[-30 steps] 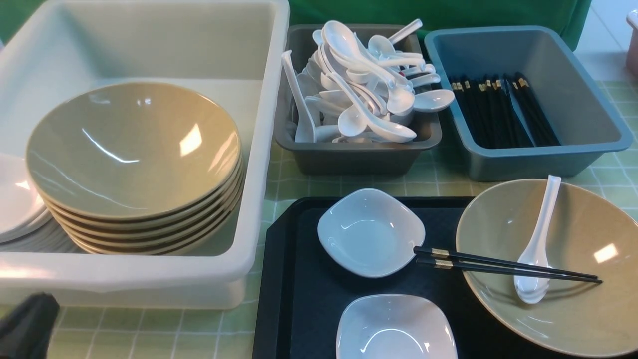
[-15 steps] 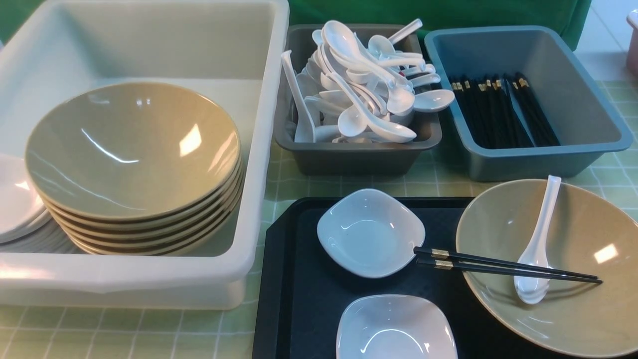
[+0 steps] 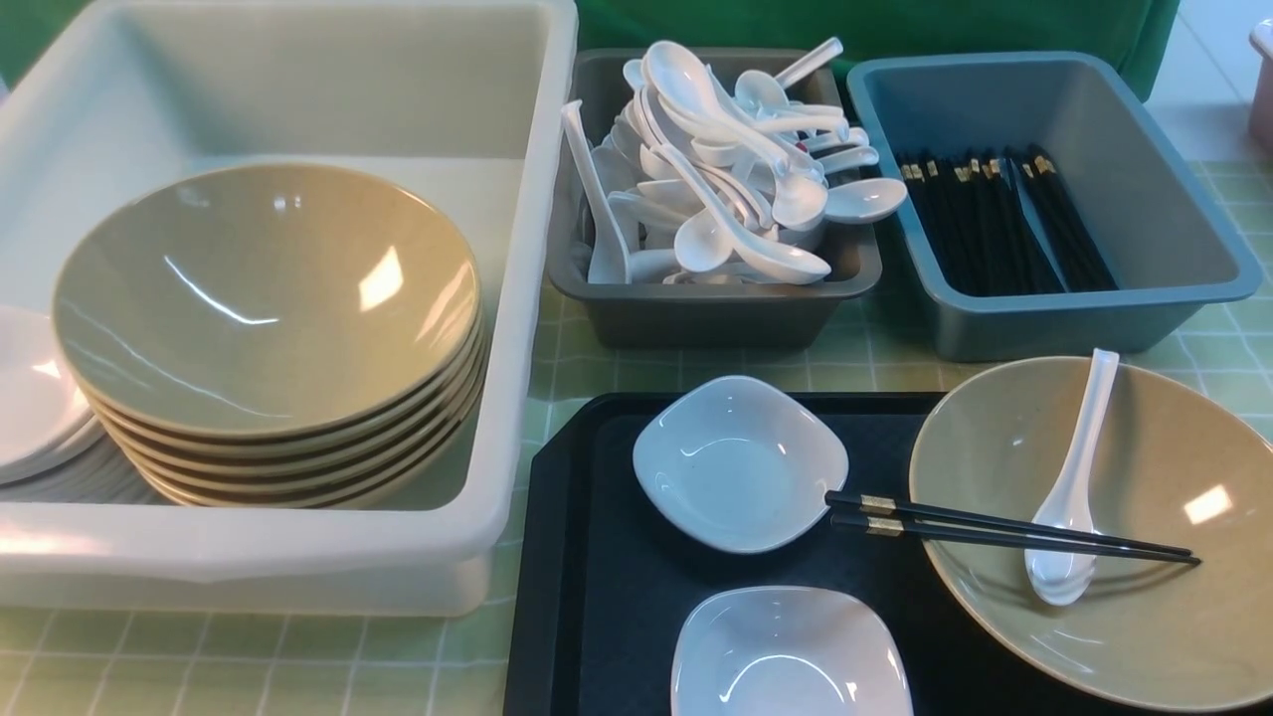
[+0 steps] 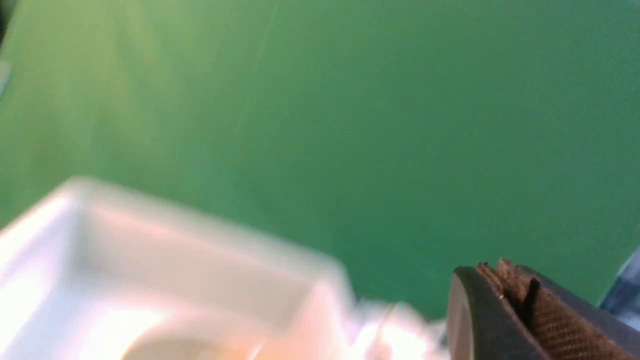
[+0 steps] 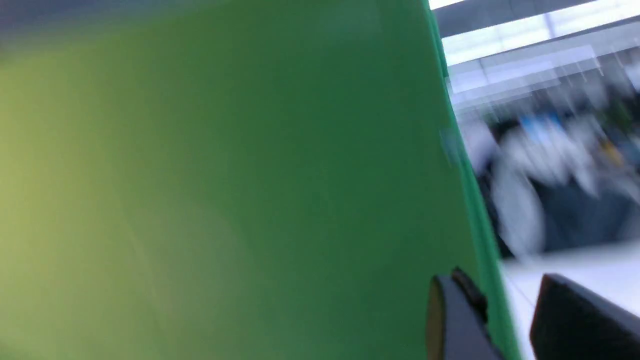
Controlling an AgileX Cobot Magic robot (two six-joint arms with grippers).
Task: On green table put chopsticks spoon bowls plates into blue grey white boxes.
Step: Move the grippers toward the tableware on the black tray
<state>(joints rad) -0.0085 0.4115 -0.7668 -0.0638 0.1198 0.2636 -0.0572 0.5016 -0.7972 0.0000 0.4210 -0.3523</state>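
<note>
A: Start at the right end effector (image 5: pixel 497 292). Two dark fingers with a clear gap between them and nothing in that gap, so it's parted and empty.

B: And the left end effector (image 4: pixel 492 272)?

A: The tips are pressed together with the textured pads flush, gripping nothing. A blurred corner of the white box (image 4: pixel 150 250) shows in its wrist camera, so that box lies on its side.

B: Neither one appears in the front view, though.

A: No, both are out of that frame, so how far each stands from the work can't be told. Further out, over the black tray (image 3: pixel 587 557), lie the chopsticks (image 3: pixel 1004 532). They're a pair side by side. One end rests at the rim of a small white dish (image 3: pixel 736 462) and the other reaches into the tan bowl (image 3: pixel 1174 617).

B: Long axis?

A: Crosswise, running from the left arm's side to the right arm's side. I'd say the fingers want to close across it, near to far. The spoon (image 3: pixel 1069 487) lies in that same bowl with its handle pointing away from the robot, and the chopsticks cross over its scoop.

B: Which arm takes it?

A: My call is the right. Chopsticks, spoon and bowl all sit on its side. The blue box (image 3: pixel 1094 303), with chopsticks inside, stands just beyond them on that side too. The grey box (image 3: pixel 711 318), heaped with spoons, sits between the blue and white ones.
</note>
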